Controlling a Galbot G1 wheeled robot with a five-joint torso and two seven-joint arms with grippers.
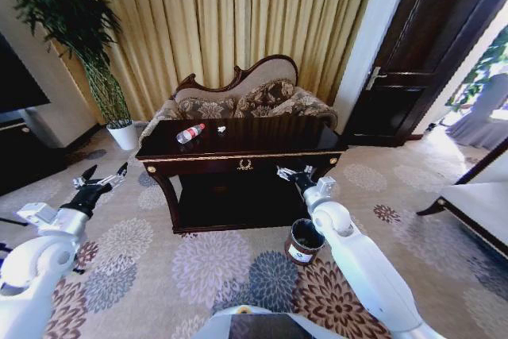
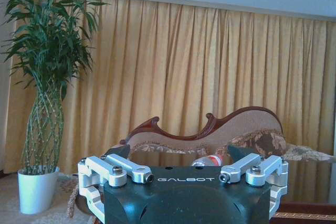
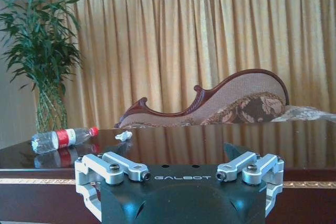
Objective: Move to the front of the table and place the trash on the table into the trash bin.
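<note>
Bottle lay on its side on the table, upper centre | scrap beside it | bin at lower centre | both your left gripper and right gripper were open, empty | step: approach finished, grasp pending | next: reach for the bottle.
</note>
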